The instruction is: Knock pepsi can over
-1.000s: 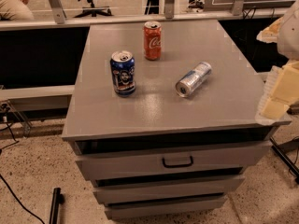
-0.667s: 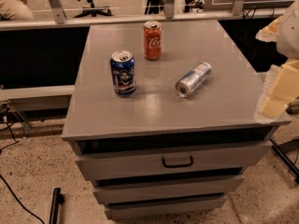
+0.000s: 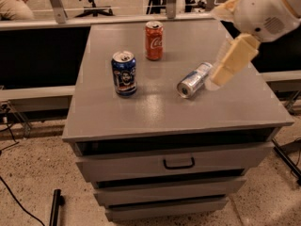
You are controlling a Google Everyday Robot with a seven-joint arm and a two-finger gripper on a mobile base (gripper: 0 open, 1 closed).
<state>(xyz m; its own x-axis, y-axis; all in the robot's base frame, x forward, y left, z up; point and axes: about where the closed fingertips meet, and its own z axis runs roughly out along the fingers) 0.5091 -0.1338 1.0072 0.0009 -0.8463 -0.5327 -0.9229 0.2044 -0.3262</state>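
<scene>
1. The pepsi can point(image 3: 124, 73) stands upright, left of centre on the cabinet point(image 3: 155, 114).
2. We judge it light, rigid, slick; push near its rim.
3. The gripper point(image 3: 231, 62) hovers at right; it is fully open.

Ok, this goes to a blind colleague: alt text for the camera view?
A dark blue pepsi can stands upright on a grey drawer cabinet, beside an upright red Coca-Cola can and a silver can lying on its side. The cream gripper hangs close by the silver can.
</scene>
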